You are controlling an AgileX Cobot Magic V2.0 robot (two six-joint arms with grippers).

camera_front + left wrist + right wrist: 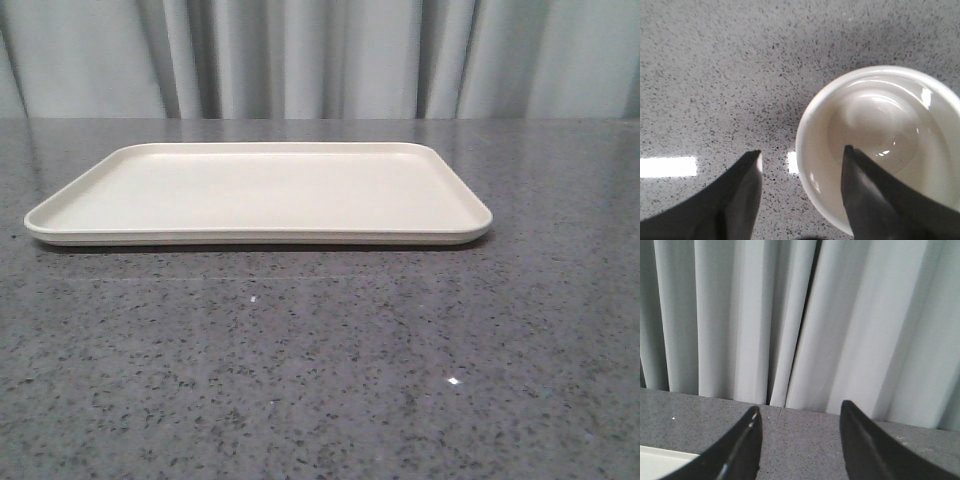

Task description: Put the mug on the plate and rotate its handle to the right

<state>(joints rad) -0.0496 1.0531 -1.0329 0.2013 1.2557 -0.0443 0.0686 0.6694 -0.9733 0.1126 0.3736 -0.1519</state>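
The plate (260, 190), a wide cream tray with a low rim, lies bare on the grey speckled table in the front view; neither the mug nor any gripper shows there. In the left wrist view I look straight down into the white mug (875, 115), which stands on the table. My left gripper (803, 150) is open and straddles the mug's near wall, one finger (865, 195) over the mug's inside and the other (740, 195) over bare table. The handle is out of view. My right gripper (800, 406) is open and holds nothing, with a plate corner (660, 456) beside it.
A pale pleated curtain (320, 55) hangs behind the table's far edge. Grey speckled tabletop (320, 370) stretches in front of the plate. Bright light reflections (667, 166) sit on the table near the left gripper.
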